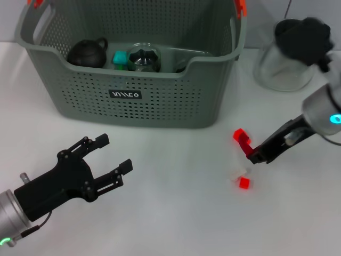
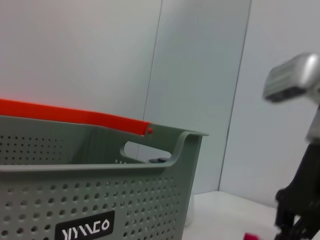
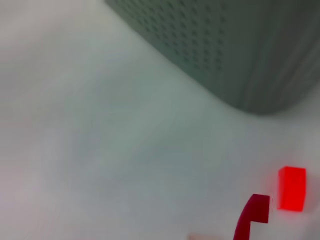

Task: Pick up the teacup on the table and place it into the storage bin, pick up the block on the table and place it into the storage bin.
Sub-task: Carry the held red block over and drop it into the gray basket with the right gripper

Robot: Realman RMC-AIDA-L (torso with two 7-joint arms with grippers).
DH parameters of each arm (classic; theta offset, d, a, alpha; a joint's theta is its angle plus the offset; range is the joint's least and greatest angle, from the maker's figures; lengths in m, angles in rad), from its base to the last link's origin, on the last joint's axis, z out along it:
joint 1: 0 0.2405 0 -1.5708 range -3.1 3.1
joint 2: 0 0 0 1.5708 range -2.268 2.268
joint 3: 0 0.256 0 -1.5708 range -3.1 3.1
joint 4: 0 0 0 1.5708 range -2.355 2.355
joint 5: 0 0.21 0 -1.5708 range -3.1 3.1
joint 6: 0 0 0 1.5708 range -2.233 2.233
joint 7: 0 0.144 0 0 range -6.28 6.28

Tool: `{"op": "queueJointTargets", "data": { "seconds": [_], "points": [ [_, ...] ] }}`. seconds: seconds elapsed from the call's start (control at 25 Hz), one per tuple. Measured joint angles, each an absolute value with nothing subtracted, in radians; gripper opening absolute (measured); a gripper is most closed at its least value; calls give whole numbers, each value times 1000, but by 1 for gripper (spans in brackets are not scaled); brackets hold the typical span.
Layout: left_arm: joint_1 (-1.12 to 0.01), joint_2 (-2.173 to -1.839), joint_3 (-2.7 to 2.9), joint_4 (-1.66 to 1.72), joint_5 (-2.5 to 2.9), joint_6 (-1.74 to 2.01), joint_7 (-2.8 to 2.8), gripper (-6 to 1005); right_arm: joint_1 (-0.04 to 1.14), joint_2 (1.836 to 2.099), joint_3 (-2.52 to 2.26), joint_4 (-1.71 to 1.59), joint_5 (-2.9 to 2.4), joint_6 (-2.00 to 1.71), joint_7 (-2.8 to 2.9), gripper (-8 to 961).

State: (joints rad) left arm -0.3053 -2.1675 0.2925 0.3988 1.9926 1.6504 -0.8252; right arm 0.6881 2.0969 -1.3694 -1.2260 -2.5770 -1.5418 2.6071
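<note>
Right of the storage bin (image 1: pixel 133 101), right end effector (image 1: pixel 251 154) pinching a red block (image 1: pixel 241 137) (fingertips partly hidden), left end effector (image 1: pixel 114 154) spread.

The storage bin (image 1: pixel 160 90) stands at the back of the counter (image 1: pixel 176 213); a teapot (image 1: pixel 88 52) sits inside it. A block (image 1: pixel 244 183) lies to its front right.

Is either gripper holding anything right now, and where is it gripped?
Left gripper is open and empty. Right gripper sits at the red block; a hold cannot be confirmed.
</note>
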Motion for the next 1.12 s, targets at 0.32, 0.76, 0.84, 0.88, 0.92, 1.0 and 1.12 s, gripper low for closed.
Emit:
{"op": "queueJointTargets", "data": {
  "seconds": [0.32, 0.76, 0.84, 0.88, 0.92, 1.0, 1.12],
  "points": [
    [-311, -2167, 291, 399, 1992, 1655, -825, 843, 682, 2096, -1188, -1352, -2363, -1773, 2499, 124],
    [-305, -2166, 268, 399, 1983, 1661, -825, 843, 744, 2095, -1146, -1349, -2216, -1776, 2469, 119],
    [-305, -2165, 268, 399, 1983, 1661, -825, 843, 771, 2095, -1131, -1349, -2189, -1775, 2461, 120],
    [-305, -2165, 268, 399, 1983, 1662, -825, 843, 787, 2095, -1124, -1350, -2182, -1770, 2460, 120],
    [-305, -2165, 268, 399, 1983, 1662, -825, 843, 806, 2095, -1117, -1350, -2181, -1759, 2459, 119],
    [-305, -2165, 268, 399, 1983, 1663, -825, 843, 844, 2095, -1108, -1347, -2191, -1720, 2461, 118],
    [-305, -2164, 268, 399, 1983, 1664, -825, 843, 897, 2095, -1105, -1340, -2236, -1617, 2466, 119]
  ]
}}
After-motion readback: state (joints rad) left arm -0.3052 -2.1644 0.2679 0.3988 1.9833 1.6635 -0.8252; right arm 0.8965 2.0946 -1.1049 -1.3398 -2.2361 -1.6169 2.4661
